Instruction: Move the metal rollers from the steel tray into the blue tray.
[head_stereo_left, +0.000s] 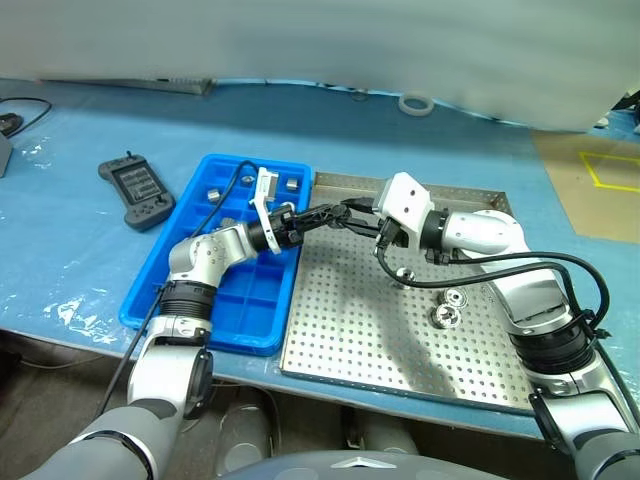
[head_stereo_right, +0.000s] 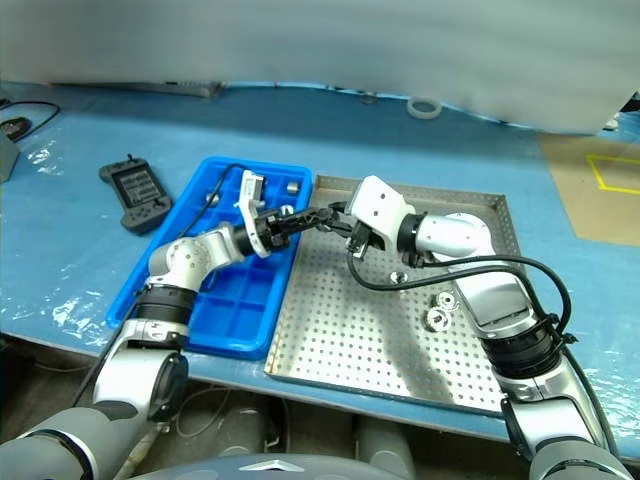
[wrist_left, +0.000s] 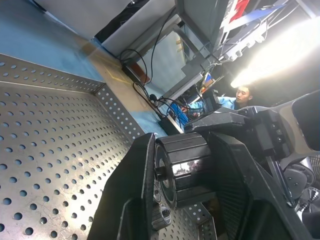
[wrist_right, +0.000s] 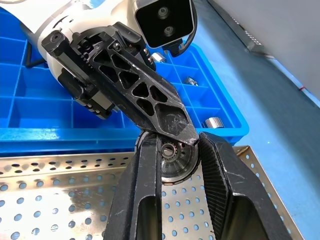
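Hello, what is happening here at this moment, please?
The robot is passing one metal roller between its hands above the steel tray. Both the left gripper and the right gripper are closed on it. Three more rollers lie on the steel tray. The blue tray already holds a few rollers in its far compartments.

Ahead of me a pale blue sheet (head_stereo_left: 420, 150) covers the table, wrinkled and glossy near my left edge. On it, to my left, lies a dark grey handheld controller (head_stereo_left: 138, 190) with a small screen, face up. Farther back, near the grey wall, a white tape ring (head_stereo_left: 416, 103) lies flat on the sheet. At my far right a brown cardboard panel (head_stereo_left: 590, 190) with yellow tape lines lies on the table. A black cable (head_stereo_left: 22, 112) curls at my far left.
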